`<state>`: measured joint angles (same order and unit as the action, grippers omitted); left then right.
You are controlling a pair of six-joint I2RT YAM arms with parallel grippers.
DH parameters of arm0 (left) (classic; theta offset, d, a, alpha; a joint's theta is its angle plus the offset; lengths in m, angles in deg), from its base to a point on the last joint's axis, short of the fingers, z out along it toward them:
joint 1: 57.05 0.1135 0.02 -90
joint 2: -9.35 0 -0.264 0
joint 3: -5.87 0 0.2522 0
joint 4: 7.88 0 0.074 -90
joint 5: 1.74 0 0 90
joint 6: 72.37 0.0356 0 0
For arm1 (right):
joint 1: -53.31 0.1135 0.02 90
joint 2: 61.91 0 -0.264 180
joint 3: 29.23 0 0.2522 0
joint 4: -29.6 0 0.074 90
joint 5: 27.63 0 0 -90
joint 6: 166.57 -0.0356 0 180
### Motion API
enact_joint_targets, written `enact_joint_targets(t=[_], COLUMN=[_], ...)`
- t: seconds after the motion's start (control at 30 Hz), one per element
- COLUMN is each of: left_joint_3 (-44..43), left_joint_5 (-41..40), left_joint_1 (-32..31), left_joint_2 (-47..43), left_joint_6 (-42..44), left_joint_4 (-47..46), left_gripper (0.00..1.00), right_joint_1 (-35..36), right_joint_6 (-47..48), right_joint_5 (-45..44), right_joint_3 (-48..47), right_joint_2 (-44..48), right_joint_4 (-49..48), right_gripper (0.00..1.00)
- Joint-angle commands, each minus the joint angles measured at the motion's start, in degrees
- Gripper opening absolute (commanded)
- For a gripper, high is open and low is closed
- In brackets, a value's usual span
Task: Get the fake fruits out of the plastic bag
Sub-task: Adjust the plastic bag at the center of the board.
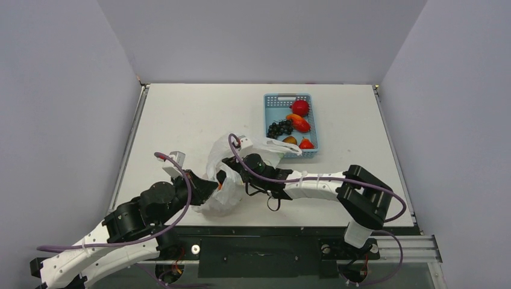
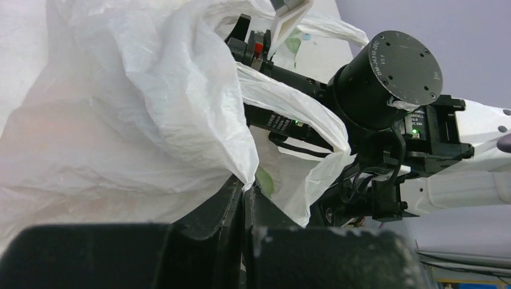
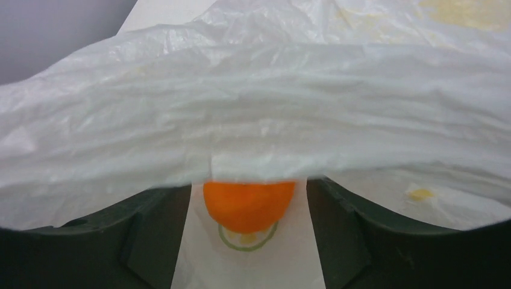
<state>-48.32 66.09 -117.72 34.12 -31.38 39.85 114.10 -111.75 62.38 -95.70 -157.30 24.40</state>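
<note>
Pinches a fold of the bag [image 2: 150,120] between the left fingers [image 2: 238,201], clenched tight on the film at the bag's near left side. Leaves the bag crumpled on the bench [image 1: 181,114] close to the near edge, mouth toward the right. Reaches into that mouth with the right fingers [image 1: 229,171], spread apart and grasping nothing. Straddles the orange [image 3: 249,206] inside, one finger on each side, a slim gap showing either way. Probably no contact, though a sagging fold of bag hides the tips. Rests the orange on the bag's inner film, over a printed citrus ring. Holds the other fruit in a blue basket [image 1: 288,97] at the far right: grapes [image 1: 280,128], kiwi [image 1: 290,139] and red fruit [image 1: 307,144], beside an apple [image 1: 300,107] and a mango [image 1: 299,123]. Drapes a loose end of the bag over the basket's near rim.
</note>
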Motion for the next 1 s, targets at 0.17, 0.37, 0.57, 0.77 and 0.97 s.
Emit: enact_joint_targets(t=[0.17,0.37,0.57,0.77,0.97], left_joint_3=[1.29,3.73,6.35,2.78,-12.98], left_joint_5=[-6.13,-5.72,-0.76,4.03,10.84], left_joint_1=[-0.30,-0.25,-0.25,-0.09,0.32], left_joint_2=[-3.89,-5.50,-2.82,7.94,25.69], left_joint_6=[-9.99,-11.97,-12.17,-8.93,-1.83], left_joint_4=[7.70,5.99,-2.66,-15.65,-14.26], left_gripper=[0.00,0.00,0.00,0.00,0.00], right_joint_1=[0.90,2.86,1.20,-0.85,-4.44], right_joint_6=[1.16,4.77,-2.72,-4.21,0.29], right_joint_5=[10.18,10.69,15.80,13.73,8.83], right_joint_3=[-7.40,-10.06,-8.47,-1.79,6.85], right_joint_2=[-10.01,-16.21,-19.34,-12.66,-0.19], right_joint_4=[-9.11,-11.48,-24.91,-26.86,-20.16], right_gripper=[0.84,0.89,0.93,0.93,0.95])
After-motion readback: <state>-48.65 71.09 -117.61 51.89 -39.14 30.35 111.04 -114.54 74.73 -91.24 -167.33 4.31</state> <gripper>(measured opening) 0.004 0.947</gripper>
